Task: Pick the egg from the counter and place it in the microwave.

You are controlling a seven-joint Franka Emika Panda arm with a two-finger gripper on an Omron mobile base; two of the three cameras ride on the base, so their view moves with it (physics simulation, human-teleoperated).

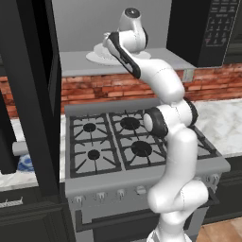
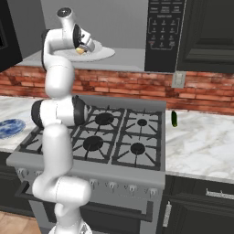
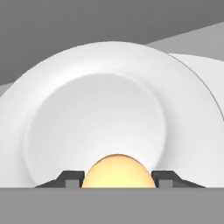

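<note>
Egg: one egg [image 3: 117,171], pale yellow-tan, pinched between the two dark fingertips [image 3: 72,178] of the claw [image 3: 117,178] — held, not yet set down.
Claw: clenched on the egg, reached into the microwave [image 2: 165,32] cavity over the white plate [image 3: 100,118]; in the right base view a tan spot at the hand [image 2: 81,50] is likely the egg.
Why held so: the plate's dished middle lies straight ahead of the egg, so a release there should keep it from rolling — my reading.
Plate: one, wide and round, on the white turntable in the cavity.
Stove: one stove [image 1: 142,168] with four burners showing in the right base view, below the arm.
Counter: marbled counter [image 2: 205,146] carries one dark green vegetable [image 2: 174,118]; one blue-and-white plate [image 2: 10,126] lies on the other side.
Stage: delivery nearly done; letting go remains.
</note>
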